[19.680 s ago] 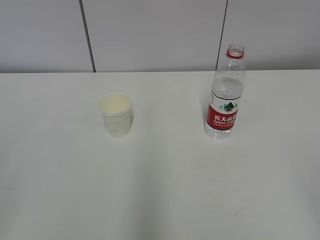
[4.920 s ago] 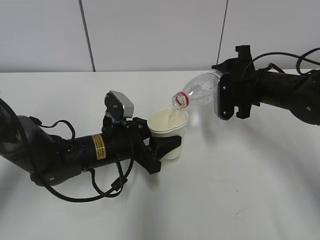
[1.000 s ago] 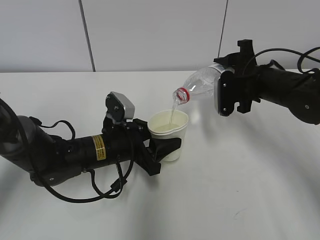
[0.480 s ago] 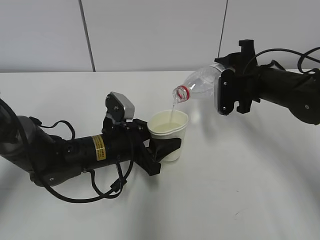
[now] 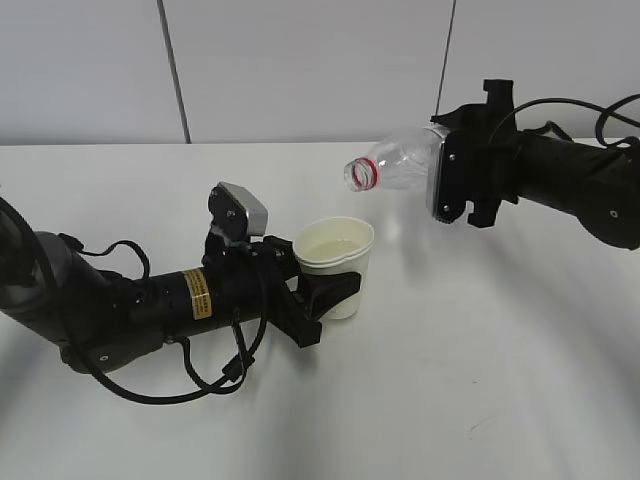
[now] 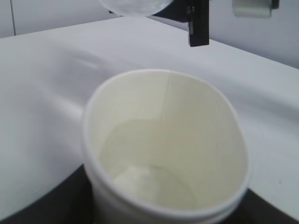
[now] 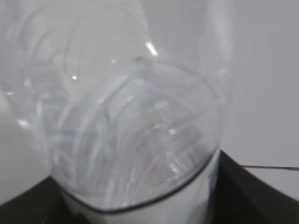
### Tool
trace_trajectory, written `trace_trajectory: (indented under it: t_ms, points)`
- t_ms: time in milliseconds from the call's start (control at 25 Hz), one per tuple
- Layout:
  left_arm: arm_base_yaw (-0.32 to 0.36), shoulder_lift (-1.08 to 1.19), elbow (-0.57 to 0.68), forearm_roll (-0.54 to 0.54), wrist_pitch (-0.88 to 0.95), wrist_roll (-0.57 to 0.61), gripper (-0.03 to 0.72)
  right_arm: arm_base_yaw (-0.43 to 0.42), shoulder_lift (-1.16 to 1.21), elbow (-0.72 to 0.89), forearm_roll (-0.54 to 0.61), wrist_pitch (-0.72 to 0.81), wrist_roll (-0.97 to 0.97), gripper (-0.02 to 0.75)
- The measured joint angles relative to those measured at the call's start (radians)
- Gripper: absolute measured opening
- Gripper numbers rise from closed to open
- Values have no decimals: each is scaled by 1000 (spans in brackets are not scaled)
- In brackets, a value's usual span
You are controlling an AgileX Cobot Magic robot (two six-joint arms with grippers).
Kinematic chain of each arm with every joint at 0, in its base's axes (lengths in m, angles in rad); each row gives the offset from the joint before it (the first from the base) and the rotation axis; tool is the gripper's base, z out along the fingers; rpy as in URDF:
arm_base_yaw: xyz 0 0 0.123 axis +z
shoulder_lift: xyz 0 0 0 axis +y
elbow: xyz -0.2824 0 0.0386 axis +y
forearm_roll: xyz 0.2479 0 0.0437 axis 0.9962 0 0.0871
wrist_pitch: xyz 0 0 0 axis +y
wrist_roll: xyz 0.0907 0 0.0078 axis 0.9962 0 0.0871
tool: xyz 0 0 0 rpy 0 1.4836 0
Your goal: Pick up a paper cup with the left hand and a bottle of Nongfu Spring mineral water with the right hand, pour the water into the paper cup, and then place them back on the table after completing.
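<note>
Between the black fingers of the left hand [image 5: 325, 297] is the paper cup [image 5: 335, 265], held upright just above the white table [image 5: 480, 380], the gripper closed around its lower wall from the left. Its rim is squeezed slightly oval in the left wrist view, and water [image 6: 149, 172] lies in the bottom of it.

Up and to the right, well clear of the cup's rim, the right hand [image 5: 440, 180] clamps the bottle [image 5: 395, 165] by its body — the gripper's fingers are closed on it.

Half a second ago a thin stream fell from the bottle's mouth into the cup; now no stream shows, and the bottle has tipped back up a little, its mouth higher than before.

Its long axis now runs nearly level, left to right — the red-ringed neck [image 5: 362, 173] points left and slightly toward the camera, above and just right of the cup, and the base is hidden in the gripper.
</note>
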Motion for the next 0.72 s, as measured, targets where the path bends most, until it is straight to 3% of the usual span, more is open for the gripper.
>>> trace_trajectory:
  t_ms: [720]
  points:
    - [0,0,0,-52,0,0,393,0,0,11,6,0,486,450]
